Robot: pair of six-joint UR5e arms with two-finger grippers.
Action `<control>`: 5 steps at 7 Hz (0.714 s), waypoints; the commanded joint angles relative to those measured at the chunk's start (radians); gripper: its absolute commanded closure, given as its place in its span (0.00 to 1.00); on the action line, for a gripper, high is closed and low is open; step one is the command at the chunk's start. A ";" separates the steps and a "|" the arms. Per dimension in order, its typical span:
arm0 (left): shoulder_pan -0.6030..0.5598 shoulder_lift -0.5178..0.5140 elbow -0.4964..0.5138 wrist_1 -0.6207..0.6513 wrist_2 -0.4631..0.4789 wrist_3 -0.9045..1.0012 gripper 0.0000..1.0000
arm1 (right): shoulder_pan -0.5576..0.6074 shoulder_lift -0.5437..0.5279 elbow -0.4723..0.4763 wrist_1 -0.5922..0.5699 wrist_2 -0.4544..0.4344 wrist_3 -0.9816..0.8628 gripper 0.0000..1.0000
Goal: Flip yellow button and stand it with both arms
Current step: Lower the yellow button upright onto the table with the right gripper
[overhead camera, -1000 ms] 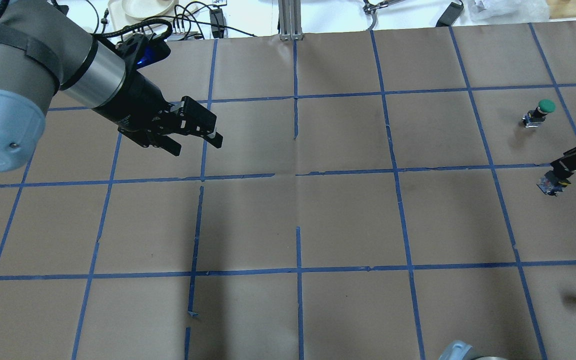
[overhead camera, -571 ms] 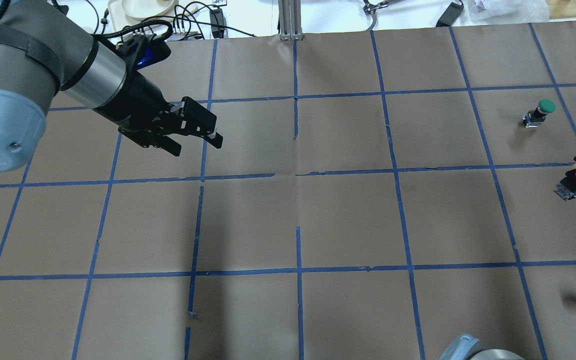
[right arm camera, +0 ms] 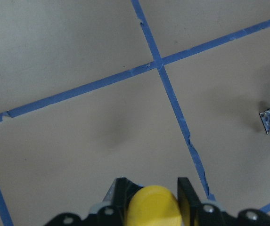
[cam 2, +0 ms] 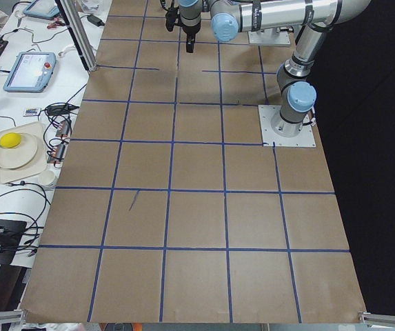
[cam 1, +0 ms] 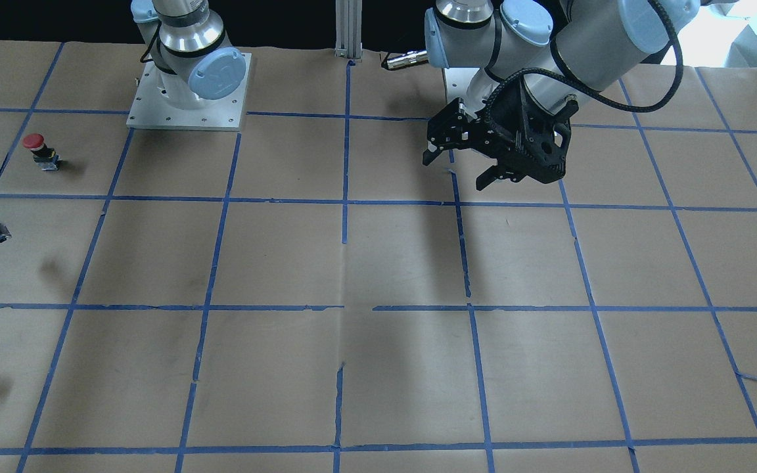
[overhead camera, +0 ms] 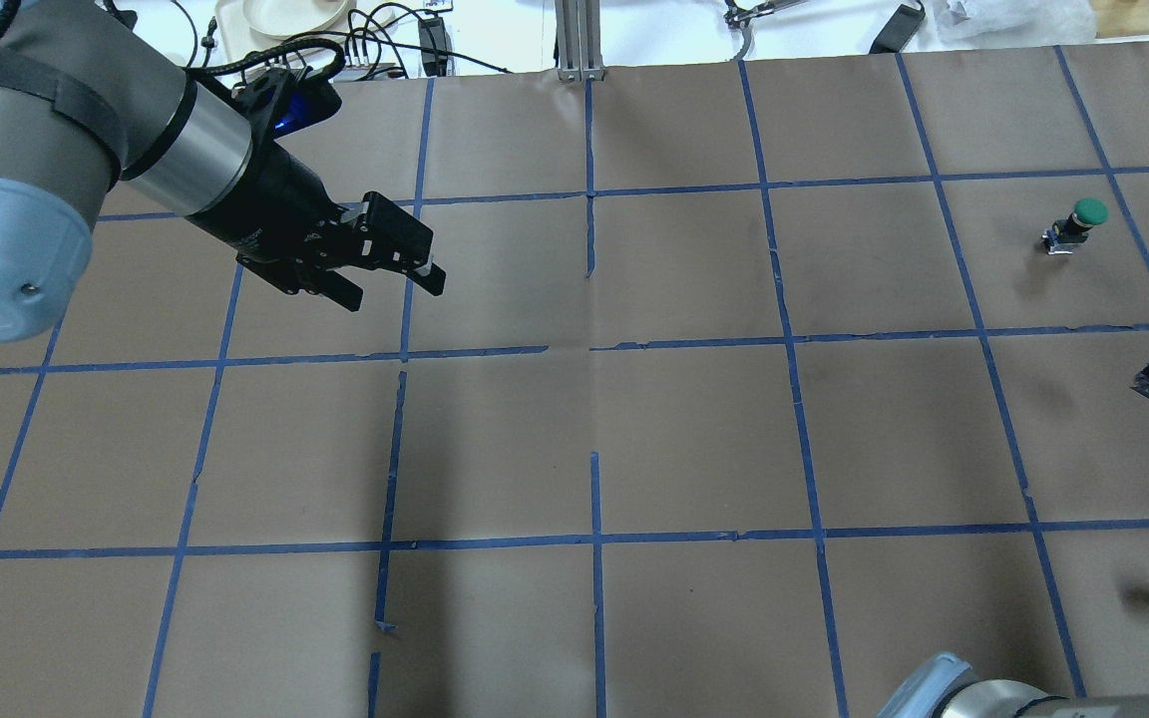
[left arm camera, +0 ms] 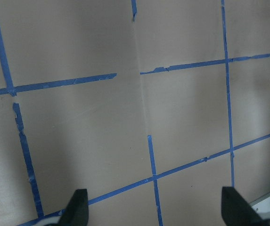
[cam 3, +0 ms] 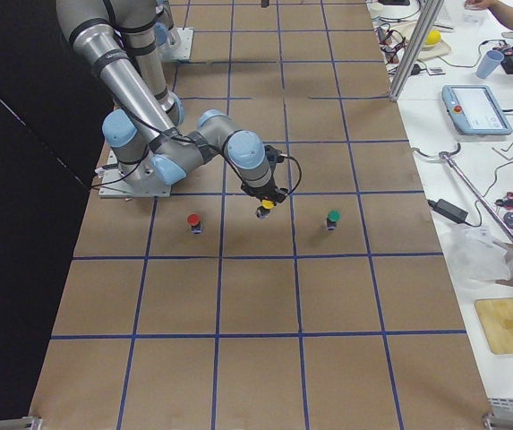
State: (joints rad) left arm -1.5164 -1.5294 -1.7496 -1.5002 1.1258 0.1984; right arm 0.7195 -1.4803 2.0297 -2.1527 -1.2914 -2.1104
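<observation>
Checking the right wrist cam first, we found the right gripper (right arm camera: 153,190) clamped on the yellow button (right arm camera: 153,208), w/ a black finger (right arm camera: 187,194) pressed to each side of the round cap. The cap faced that cam and hid the body. We saw the button held off the table (overhead camera: 694,439), its shadow lying apart from it on the brown paper. From overhead it sat at the frame's right edge, yellow cap w/ the grey body showing just beside it. We couldn't tell its exact tilt.

From the exterior right cam we placed it between the red button (cam 3: 193,220) and the green button (cam 3: 332,218). Both stood on the paper and neither touched it; red was on the robot's side, green on the operators' side.

We found the left gripper (overhead camera: 393,291) spread wide open, hanging above the paper on the robot's left half, well apart from the yellow button. Its wrist cam showed brown paper and blue tape lines (left arm camera: 149,155) btw the two fingertips.
</observation>
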 commanded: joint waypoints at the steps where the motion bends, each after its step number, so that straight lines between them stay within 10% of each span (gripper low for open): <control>1: -0.001 0.002 0.001 0.000 -0.001 -0.001 0.00 | -0.021 0.057 0.000 -0.016 0.056 -0.126 0.81; 5: -0.002 0.002 0.005 0.003 0.079 0.001 0.00 | -0.058 0.097 0.001 -0.010 0.132 -0.341 0.79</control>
State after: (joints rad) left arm -1.5175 -1.5260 -1.7469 -1.4985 1.1509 0.1992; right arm 0.6637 -1.3894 2.0299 -2.1635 -1.1669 -2.4246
